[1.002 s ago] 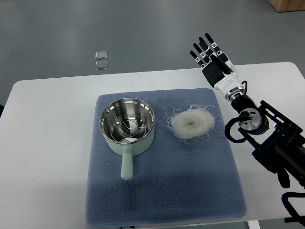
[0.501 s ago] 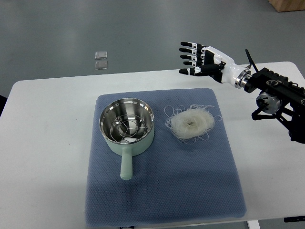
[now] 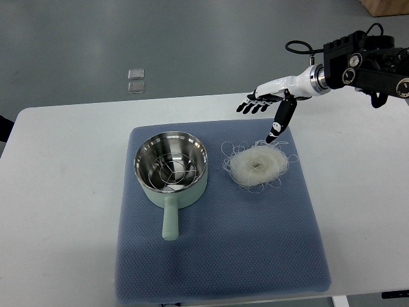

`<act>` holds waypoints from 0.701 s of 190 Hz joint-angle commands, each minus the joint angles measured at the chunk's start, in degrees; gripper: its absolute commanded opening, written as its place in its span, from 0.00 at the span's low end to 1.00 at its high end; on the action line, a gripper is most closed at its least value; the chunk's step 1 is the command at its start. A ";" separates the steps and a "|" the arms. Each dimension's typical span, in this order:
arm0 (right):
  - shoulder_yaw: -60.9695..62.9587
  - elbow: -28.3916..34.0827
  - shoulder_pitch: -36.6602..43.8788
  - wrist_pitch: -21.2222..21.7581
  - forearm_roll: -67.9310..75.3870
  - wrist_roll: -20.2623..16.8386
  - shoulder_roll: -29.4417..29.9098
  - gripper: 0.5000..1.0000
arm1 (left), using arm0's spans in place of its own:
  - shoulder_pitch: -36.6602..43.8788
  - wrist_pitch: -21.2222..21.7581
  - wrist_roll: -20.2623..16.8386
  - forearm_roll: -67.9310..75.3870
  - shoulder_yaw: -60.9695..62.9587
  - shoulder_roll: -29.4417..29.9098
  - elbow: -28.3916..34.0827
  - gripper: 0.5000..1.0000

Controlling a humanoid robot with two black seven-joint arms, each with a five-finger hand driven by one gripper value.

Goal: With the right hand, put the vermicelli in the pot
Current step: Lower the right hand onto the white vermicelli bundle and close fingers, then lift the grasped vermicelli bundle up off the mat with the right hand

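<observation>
A pale nest of vermicelli (image 3: 257, 164) lies on the blue mat (image 3: 217, 256), right of the pot. The mint-green pot (image 3: 170, 171) has a steel inside with a wire rack, and its handle points toward the near edge. My right hand (image 3: 265, 112) hovers above the far edge of the vermicelli, palm down. Its fingers (image 3: 250, 103) are spread and the thumb points down at the nest's rim without clearly touching it. The hand holds nothing. My left arm does not show.
The mat lies on a white table (image 3: 57, 192). Two small clear squares (image 3: 135, 80) lie on the grey floor beyond the table's far edge. The right arm's black forearm (image 3: 364, 64) reaches in from the upper right.
My right arm has swung down and in toward the vermicelli. The hand has turned palm down and dropped closer to the vermicelli's far edge.
</observation>
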 commanded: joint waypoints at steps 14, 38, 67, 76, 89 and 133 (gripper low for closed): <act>-3.57 1.98 1.95 0.47 -0.26 -1.33 2.60 0.86 | -0.01 0.05 0.00 -0.01 0.00 0.00 0.00 1.00; -3.74 1.80 1.16 -0.67 -0.43 -1.59 4.18 0.86 | -0.01 -0.04 0.00 -0.01 0.00 0.00 0.00 1.00; -4.71 1.45 -0.77 -2.69 -0.52 -1.59 5.24 0.86 | -0.01 0.04 0.00 -0.01 0.00 0.00 0.00 1.00; -4.80 1.45 -1.12 -3.05 -0.96 -1.50 5.50 0.86 | -0.01 0.05 0.00 -0.01 0.00 0.00 0.00 1.00; -4.80 1.36 -2.00 -3.40 -2.98 -1.50 5.59 0.86 | -0.01 0.05 0.00 -0.01 0.00 0.00 0.18 1.00; -4.89 0.92 -4.64 -6.74 -6.06 -1.15 6.64 0.86 | -0.01 0.05 0.00 -0.01 0.00 0.00 0.27 1.00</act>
